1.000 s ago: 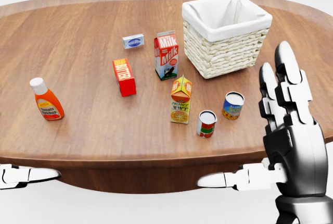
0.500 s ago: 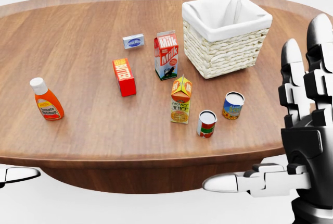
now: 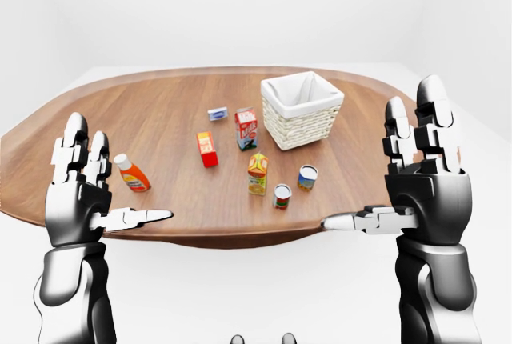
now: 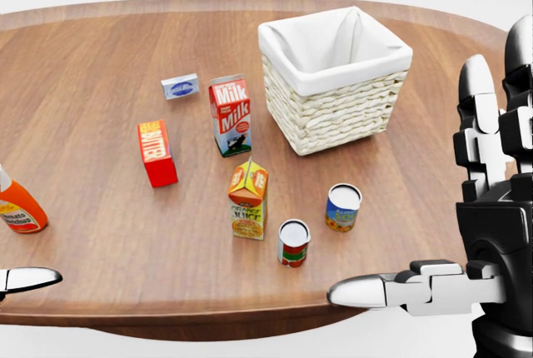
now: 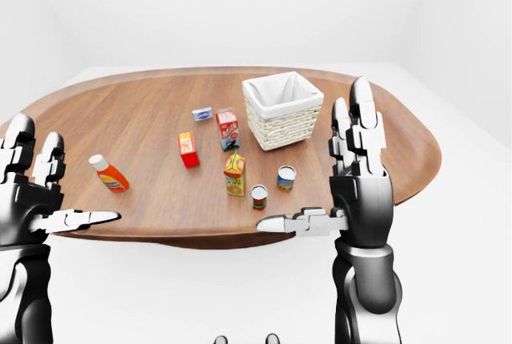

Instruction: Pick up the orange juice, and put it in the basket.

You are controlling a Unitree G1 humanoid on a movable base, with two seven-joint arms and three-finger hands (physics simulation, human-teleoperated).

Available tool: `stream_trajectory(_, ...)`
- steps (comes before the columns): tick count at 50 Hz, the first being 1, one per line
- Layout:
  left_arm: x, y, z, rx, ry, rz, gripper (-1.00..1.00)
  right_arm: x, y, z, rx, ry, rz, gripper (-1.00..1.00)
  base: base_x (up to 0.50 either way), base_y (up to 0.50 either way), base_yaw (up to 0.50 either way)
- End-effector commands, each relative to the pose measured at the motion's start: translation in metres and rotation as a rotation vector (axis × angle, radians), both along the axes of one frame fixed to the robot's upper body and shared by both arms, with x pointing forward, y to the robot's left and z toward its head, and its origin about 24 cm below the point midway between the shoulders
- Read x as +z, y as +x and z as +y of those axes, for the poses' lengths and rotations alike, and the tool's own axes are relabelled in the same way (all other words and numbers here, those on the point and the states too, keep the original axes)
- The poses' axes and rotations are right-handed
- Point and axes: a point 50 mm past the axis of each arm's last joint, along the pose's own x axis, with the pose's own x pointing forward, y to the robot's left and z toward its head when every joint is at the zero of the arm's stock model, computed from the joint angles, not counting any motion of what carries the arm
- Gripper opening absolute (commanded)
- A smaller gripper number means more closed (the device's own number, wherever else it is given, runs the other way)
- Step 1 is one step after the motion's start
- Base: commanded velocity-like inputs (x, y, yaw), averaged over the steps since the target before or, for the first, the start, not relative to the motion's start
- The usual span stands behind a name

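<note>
- The juice (image 4: 248,201) stands upright on the bench (image 4: 100,58), near the middle of the head view, free of both hands.
- The basket (image 4: 335,79) sits at about 1 o'clock from the juice, apart from it; it is woven, with a white cloth lining, and as far as its inside shows nothing lies in it.
- A milk carton (image 4: 231,114) stands upright at 12 o'clock from the juice, between it and the basket's left wall.
- A red box (image 4: 156,152) stands at 10 o'clock from the juice; a small blue-and-white box (image 4: 180,86) lies flat further up, at 11 o'clock.
- Two cans stand upright: the red can (image 4: 293,243) at 4 o'clock, just beside the juice, and the blue can (image 4: 343,207) at 3 o'clock.
- A ketchup bottle (image 3: 132,174) stands upright at 9 o'clock, well apart, near the bench's left edge.
- The right hand (image 3: 422,188) hangs past the bench's near edge at 4 o'clock from the juice, its fingers (image 3: 432,116) spread wide and pointing up, thumb out to the left, holding nothing.
- The left hand (image 3: 80,200) is raised at 8 o'clock, fingers wide too, thumb pointing right, empty.
</note>
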Motion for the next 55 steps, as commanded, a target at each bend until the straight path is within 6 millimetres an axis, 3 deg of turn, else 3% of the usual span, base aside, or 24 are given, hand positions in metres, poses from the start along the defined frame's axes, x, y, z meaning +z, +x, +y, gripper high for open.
stream_trajectory(1,-0.001,0.0,0.0,0.0,-0.001,0.005,1.0,0.001,-0.001,0.001,0.005,-0.004,-0.004,1.0,0.39,-0.32,0.0)
stream_trajectory(19,-0.001,0.0,0.0,-0.002,0.002,0.005,1.0,-0.005,0.002,0.007,0.011,-0.046,0.027,1.0,0.41,-0.3,0.0)
stream_trajectory(55,-0.001,0.001,0.0,-0.005,0.003,0.008,1.0,-0.005,0.0,0.012,0.027,-0.085,0.031,1.0,0.5,-0.1,0.0)
